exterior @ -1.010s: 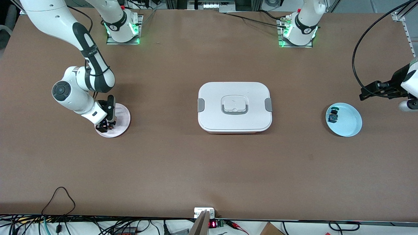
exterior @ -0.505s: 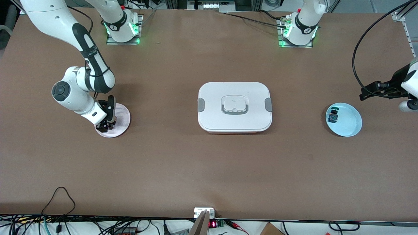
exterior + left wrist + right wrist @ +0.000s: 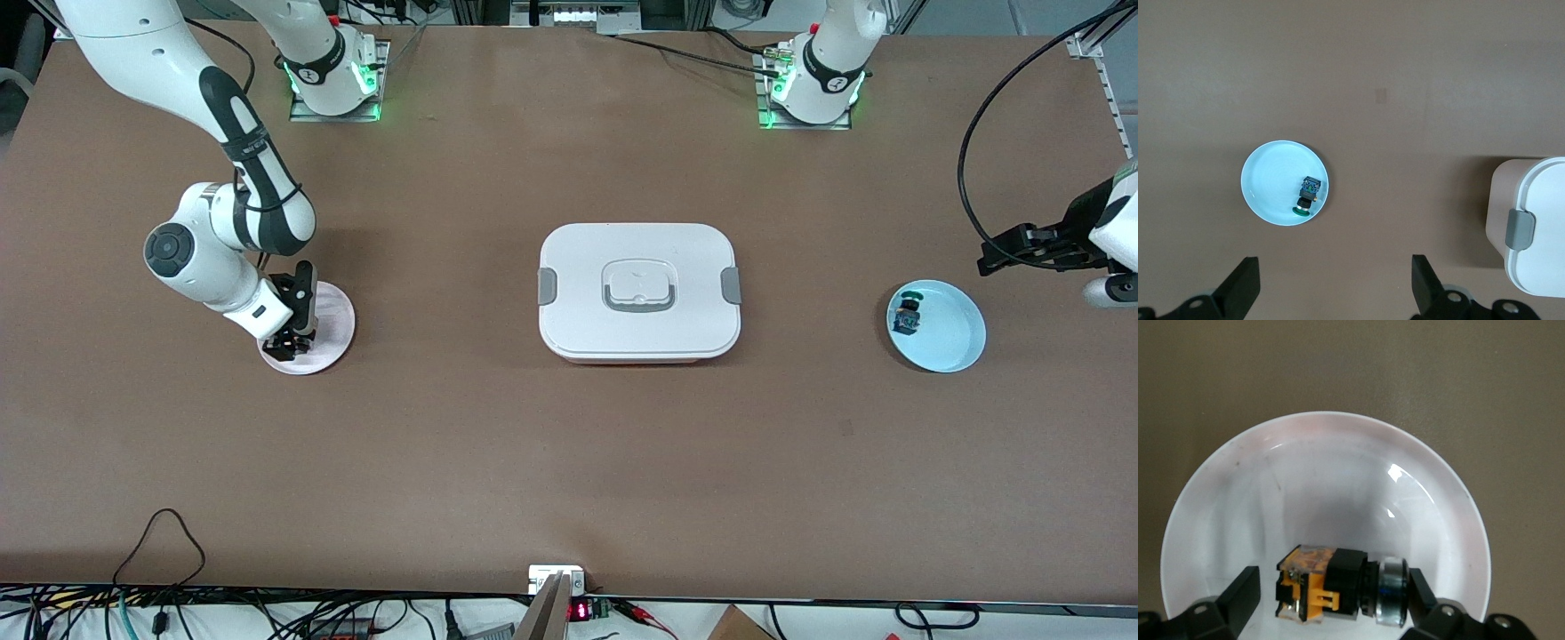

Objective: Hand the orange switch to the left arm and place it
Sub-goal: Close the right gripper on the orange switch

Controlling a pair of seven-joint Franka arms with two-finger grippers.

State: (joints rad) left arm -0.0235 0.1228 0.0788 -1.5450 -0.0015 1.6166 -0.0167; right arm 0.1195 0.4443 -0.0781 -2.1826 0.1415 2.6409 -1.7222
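Orange switch (image 3: pixel 1338 590) looks light, rigid, roll-prone; your right gripper (image 3: pixel 1328 597) straddles it unclosed, so pinch its squared body. Left gripper (image 3: pixel 1331 293) waits spread apart.

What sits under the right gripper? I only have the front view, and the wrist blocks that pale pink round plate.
Observer: A small orange-and-black push-button switch lies on its side in the pale pink round plate.
Operator: Is the gripper shut on it?
Observer: No. The right gripper is open, one finger at each end of the switch.
Operator: And the left gripper's fingers?
Observer: The left gripper is wide open, waiting over the table beside the light blue round plate.
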